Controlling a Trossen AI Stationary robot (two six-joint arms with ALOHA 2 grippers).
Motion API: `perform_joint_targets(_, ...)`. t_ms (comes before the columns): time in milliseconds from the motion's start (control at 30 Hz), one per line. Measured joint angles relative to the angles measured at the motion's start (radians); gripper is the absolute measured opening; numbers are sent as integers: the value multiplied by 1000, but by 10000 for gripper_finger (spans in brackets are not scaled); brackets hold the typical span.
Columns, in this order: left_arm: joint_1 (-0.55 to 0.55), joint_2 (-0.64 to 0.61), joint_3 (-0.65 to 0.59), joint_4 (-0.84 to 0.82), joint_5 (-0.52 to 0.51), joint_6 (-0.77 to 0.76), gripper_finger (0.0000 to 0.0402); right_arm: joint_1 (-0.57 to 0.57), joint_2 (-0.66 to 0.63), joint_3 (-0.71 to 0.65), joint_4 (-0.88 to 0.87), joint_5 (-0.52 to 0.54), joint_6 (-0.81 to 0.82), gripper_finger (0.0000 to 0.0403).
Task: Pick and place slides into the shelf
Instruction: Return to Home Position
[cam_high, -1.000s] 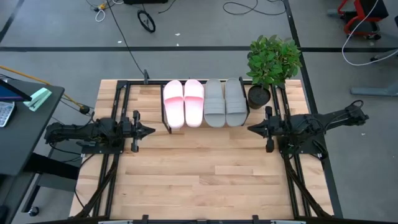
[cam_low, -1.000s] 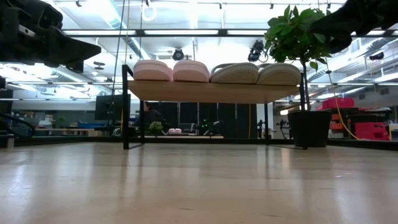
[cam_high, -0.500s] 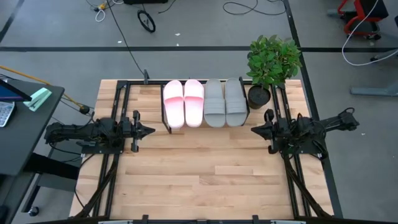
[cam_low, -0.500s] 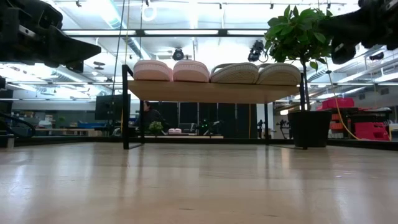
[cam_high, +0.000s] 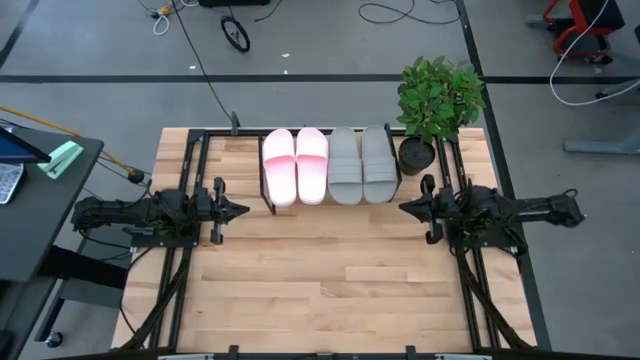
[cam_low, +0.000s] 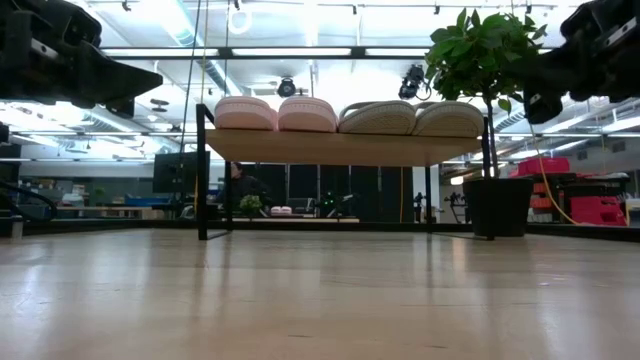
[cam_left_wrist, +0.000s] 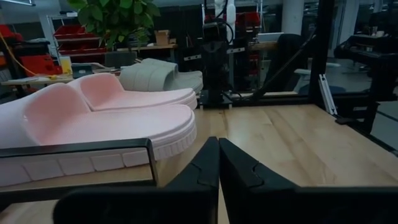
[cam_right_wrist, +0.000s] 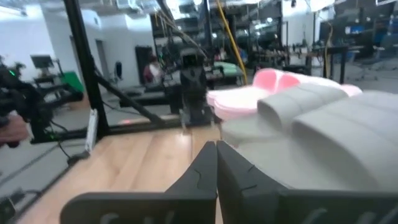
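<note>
Two pale pink slides (cam_high: 296, 165) and two grey slides (cam_high: 361, 163) lie side by side, soles down, on the shelf (cam_high: 330, 200), a low black-framed rack with a wooden board at the table's far middle. In the low view the pink slides (cam_low: 276, 113) and the grey slides (cam_low: 412, 118) sit in a row on the shelf's board (cam_low: 345, 147). My left gripper (cam_high: 243, 210) hovers left of the shelf, shut, empty. My right gripper (cam_high: 402, 207) hovers right of the shelf, shut, empty. The left wrist view shows the pink slides (cam_left_wrist: 93, 118) close by; the right wrist view shows the grey slides (cam_right_wrist: 323, 134).
A potted plant (cam_high: 436, 100) stands at the table's far right corner beside the shelf, near my right arm. The bare wooden tabletop (cam_high: 330, 280) stretches toward the near edge. A dark side table (cam_high: 40, 200) stands left of the table.
My right arm has drawn back a little toward the table's right edge and lowered, then edged back toward the shelf; its gripper stays shut. The slides and my left arm have kept still.
</note>
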Motion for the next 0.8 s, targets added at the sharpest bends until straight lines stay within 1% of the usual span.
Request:
perform_joint_targets(133, 0, 0, 0, 0, 0, -11, 24, -23, 0, 0, -12, -8, -5, 0)
perform_joint_targets(233, 0, 0, 0, 0, 0, -11, 28, -32, 0, 0, -16, -27, -8, 0)
perform_joint_targets(400, 0, 0, 0, -2, 0, -11, 20, -46, 0, 0, -62, -70, 0, 0)
perform_joint_targets(600, 0, 0, 0, -10, 0, -11, 6, -67, 0, 0, -91, -72, 0, 0)
perform_joint_targets(700, 0, 0, 0, -12, 13, -11, 6, -76, 0, -6, -94, -75, 3, 0)
perform_joint_targets(800, 0, 0, 0, -13, 21, -11, 15, -76, 1, -21, -107, -79, 25, 0)
